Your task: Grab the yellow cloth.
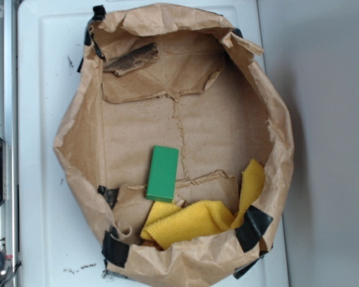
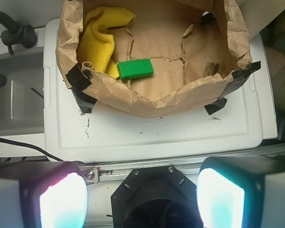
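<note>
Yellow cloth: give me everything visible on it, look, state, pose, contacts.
The bright yellow ribbed fabric cloth lies crumpled and folded, not flat, in one corner of the brown paper lining. One flap climbs the lining's wall; the bulk bunches on the floor. In the wrist view it sits beside the green rectangular block; whether they touch is unclear. The paper rim hides part of its edge. The pincer is far off it, outside the lining, with its fingers wide apart.

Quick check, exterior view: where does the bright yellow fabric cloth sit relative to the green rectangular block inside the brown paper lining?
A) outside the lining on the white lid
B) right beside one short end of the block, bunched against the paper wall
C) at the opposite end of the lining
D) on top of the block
B: the bright yellow fabric cloth is bunched by the green rectangular block's lower end, against the brown paper lining wall.
</note>
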Controlling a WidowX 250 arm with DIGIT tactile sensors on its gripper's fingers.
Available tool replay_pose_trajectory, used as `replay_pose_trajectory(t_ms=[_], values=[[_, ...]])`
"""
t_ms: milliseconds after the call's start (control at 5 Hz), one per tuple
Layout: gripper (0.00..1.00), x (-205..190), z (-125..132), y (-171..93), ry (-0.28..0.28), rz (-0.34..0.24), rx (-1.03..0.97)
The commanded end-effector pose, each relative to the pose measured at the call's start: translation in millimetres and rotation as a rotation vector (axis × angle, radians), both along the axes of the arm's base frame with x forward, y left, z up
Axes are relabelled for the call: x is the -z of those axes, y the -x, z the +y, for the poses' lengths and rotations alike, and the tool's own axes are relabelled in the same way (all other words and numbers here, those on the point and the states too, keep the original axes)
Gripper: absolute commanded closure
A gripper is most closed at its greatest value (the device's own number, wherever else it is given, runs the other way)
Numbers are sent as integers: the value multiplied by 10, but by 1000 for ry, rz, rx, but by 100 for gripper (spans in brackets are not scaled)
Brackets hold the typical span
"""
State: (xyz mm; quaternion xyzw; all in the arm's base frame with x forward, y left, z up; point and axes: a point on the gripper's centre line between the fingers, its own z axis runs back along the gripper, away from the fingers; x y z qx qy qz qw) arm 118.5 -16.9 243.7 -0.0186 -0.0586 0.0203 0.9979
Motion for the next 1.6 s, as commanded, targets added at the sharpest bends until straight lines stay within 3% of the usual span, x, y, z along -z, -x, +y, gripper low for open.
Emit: replay_pose_trajectory(t_ms=[0, 200, 400, 600, 800, 1400], values=[[0, 0, 0, 0, 0, 0, 0], [0, 209, -5, -297, -33, -5, -5], [0, 282, 33, -657, -51, 36, -60], [0, 309, 104, -1069, -54, 26, -93], [0, 416, 204, -1333, 24, -2, 49], [0, 416, 204, -1333, 24, -2, 49]])
